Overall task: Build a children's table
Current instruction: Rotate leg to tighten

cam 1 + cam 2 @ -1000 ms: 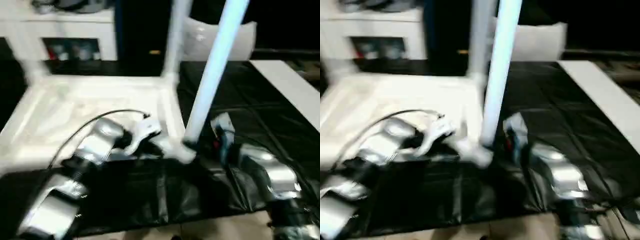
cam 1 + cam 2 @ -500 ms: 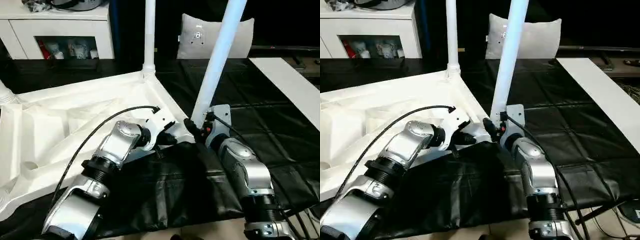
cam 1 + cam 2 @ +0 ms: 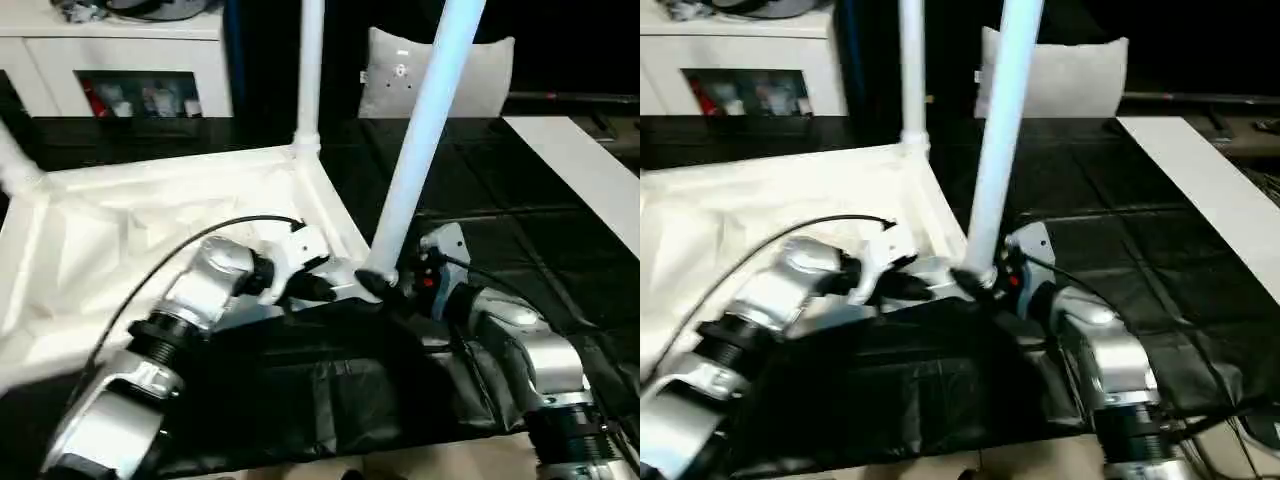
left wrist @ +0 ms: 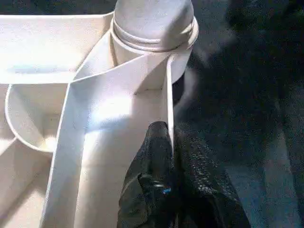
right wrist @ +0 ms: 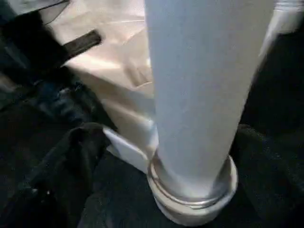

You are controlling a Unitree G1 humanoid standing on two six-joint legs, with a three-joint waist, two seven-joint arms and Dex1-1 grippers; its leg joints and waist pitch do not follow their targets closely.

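Note:
The children's table top (image 3: 150, 215) lies upside down on black sheeting, ribbed underside up. One white leg (image 3: 308, 70) stands in the far corner socket and another (image 3: 14, 165) at the left corner. A third leg (image 3: 420, 130) rises tilted from the near corner socket (image 4: 154, 28). My left gripper (image 4: 164, 142) is shut on the thin rim wall of the top just beside that socket. My right gripper (image 3: 392, 288) straddles the base of the near leg (image 5: 199, 95), with one finger (image 5: 76, 156) standing off the leg's collar, so it reads as open.
A white-grey cushion (image 3: 435, 75) leans at the back. A flat white board (image 3: 585, 175) lies at the right on the black sheeting (image 3: 500, 190). A white cabinet (image 3: 120, 60) stands at the back left. A black cable (image 3: 170, 260) loops over my left forearm.
The head view has shifted and tilted. Both grippers stay at the near corner of the top; my right forearm now lies lower and further right beside the leg's base.

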